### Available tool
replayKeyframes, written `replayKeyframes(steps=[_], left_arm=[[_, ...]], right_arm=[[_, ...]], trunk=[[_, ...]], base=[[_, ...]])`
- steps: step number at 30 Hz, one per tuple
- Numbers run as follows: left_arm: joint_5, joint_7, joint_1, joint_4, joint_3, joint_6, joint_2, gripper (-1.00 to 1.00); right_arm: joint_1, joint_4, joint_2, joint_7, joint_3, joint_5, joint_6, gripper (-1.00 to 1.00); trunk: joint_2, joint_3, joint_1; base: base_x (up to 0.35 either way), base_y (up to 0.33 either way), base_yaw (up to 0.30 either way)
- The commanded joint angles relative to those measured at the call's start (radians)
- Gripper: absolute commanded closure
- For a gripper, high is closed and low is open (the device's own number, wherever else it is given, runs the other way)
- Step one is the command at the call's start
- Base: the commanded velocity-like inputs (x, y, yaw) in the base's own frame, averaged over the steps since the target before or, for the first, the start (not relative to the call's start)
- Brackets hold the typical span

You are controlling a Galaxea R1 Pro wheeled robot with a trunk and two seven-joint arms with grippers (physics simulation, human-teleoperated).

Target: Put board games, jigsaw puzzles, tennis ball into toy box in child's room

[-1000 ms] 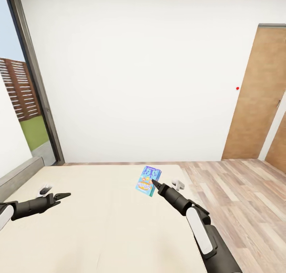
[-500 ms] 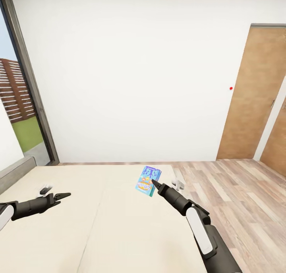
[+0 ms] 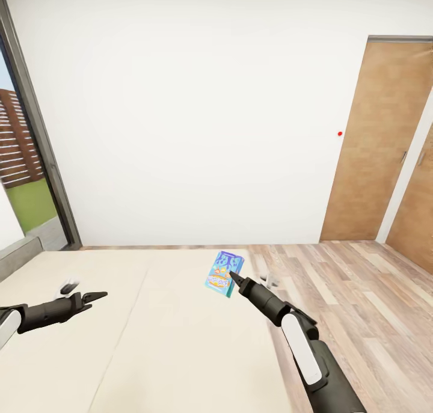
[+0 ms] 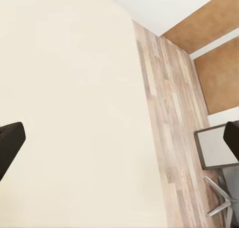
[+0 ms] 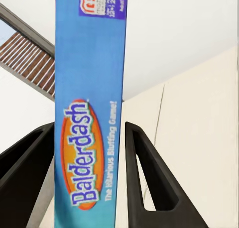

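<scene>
Beige mattress of the low bed (image 3: 150, 341) spans the foreground. One small blue printed board game box (image 3: 224, 273) is clamped upright in the right gripper (image 3: 231, 279), above the bed. Left gripper (image 3: 99, 294): fingers apart, empty.

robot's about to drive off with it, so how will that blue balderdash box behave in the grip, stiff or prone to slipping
The blue board game probably stays stiff: its edge runs straight between the right gripper fingers. It looks light, held aloft above the bed by the middle of one long side. Its glossy print and that hold suggest it may swivel or slip.
</scene>
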Motion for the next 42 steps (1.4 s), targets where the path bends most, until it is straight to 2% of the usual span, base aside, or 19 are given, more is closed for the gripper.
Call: replayKeyframes(steps=[1,13,42], left_arm=[[0.005,0.000,-0.001,0.000,-0.002,0.006,0.001,-1.00],[0.006,0.000,-0.001,0.000,-0.002,0.006,0.001,-1.00],[0.006,0.000,-0.001,0.000,-0.002,0.006,0.001,-1.00]], right_arm=[[-0.001,-0.001,0.000,0.000,-0.001,-0.007,0.005,1.00],[-0.001,-0.001,0.000,0.000,-0.001,-0.007,0.005,1.00],[-0.001,-0.001,0.000,0.001,-0.001,-0.008,0.005,1.00]], trunk=[[-0.001,-0.001,0.000],[-0.001,-0.001,0.000],[-0.001,0.000,0.000]], base=[[0.000,-0.302,0.000],[0.009,-0.291,0.000],[0.003,-0.123,0.035]])
